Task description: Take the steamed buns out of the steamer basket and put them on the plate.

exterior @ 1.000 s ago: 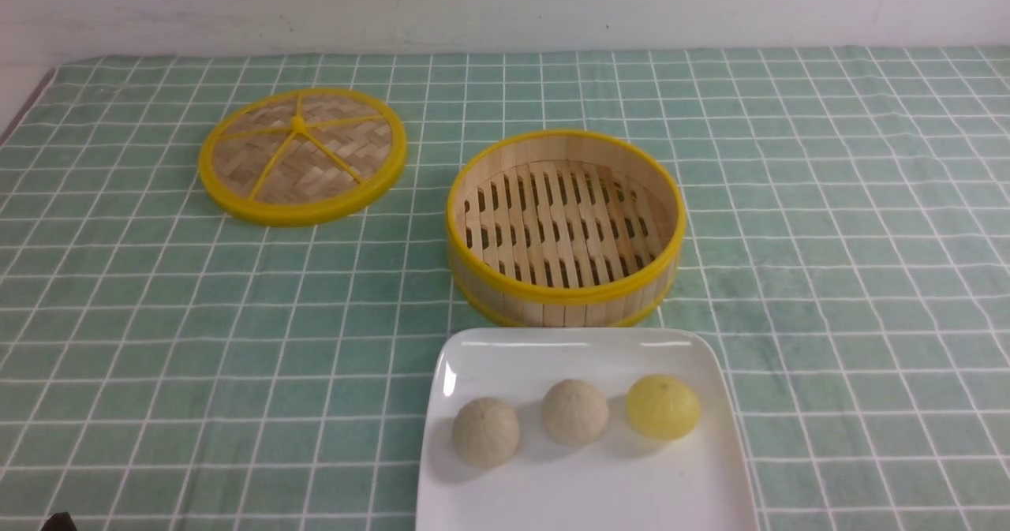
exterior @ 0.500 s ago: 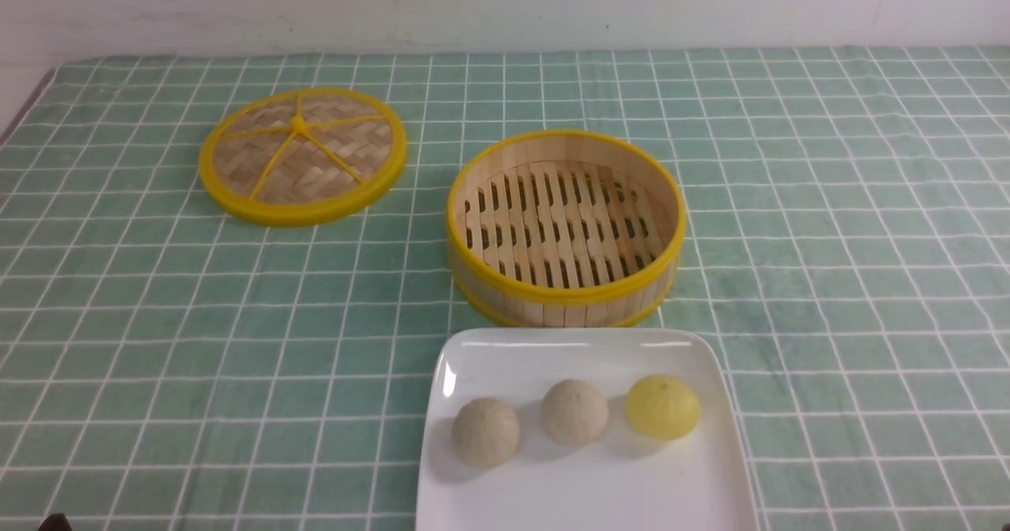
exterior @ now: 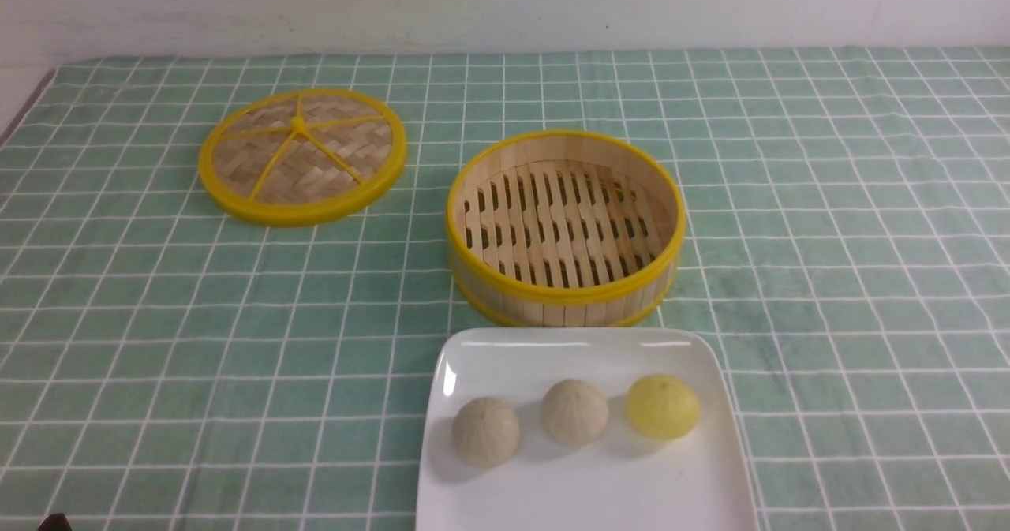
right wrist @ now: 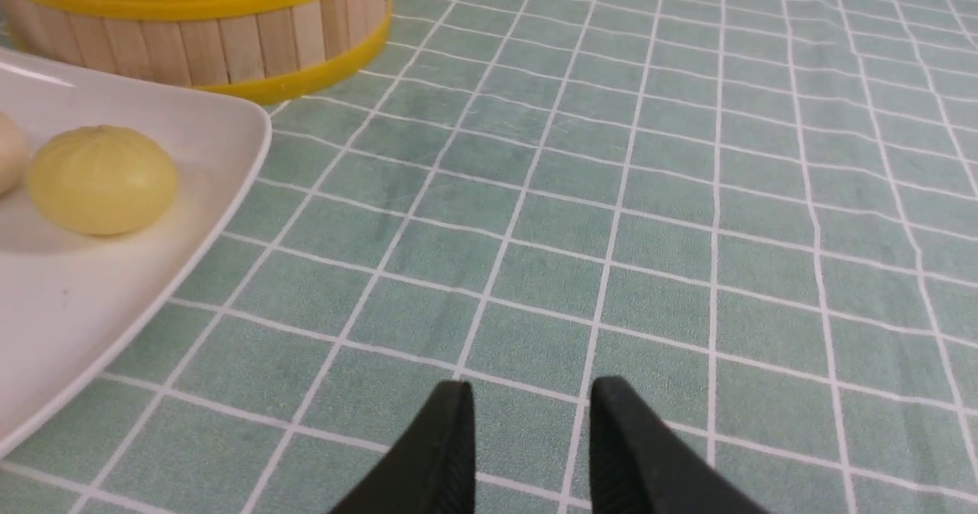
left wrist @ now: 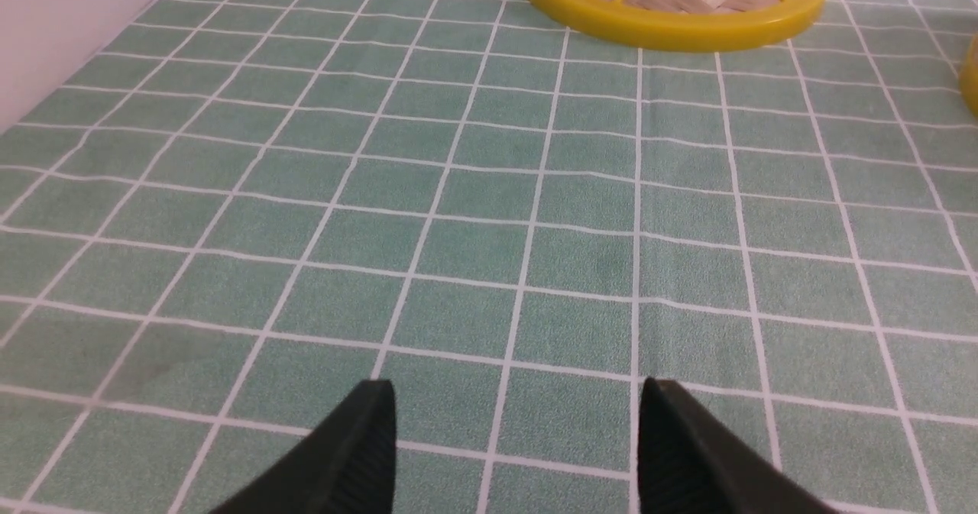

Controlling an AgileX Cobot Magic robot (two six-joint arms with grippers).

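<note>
Two empty tools (left wrist: 512,422) (right wrist: 527,422); three steamed buns (exterior: 574,412) on one plate (exterior: 584,491).

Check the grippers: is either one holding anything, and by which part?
Nothing is held. Left gripper and right gripper are both empty above the tablecloth.

Three round pleated buns: two pale beige (exterior: 485,431) (exterior: 574,412), one yellow (exterior: 662,406). One bamboo steamer basket (exterior: 565,290), one woven yellow-rimmed lid (exterior: 302,155), one white square plate (exterior: 584,491).

The plate (exterior: 588,499) runs off the front view's lower edge. In the right wrist view, one pale bun (right wrist: 8,164) and the steamer basket (right wrist: 199,33) are cropped; the lid (left wrist: 672,2) is cropped in the left wrist view.
</note>
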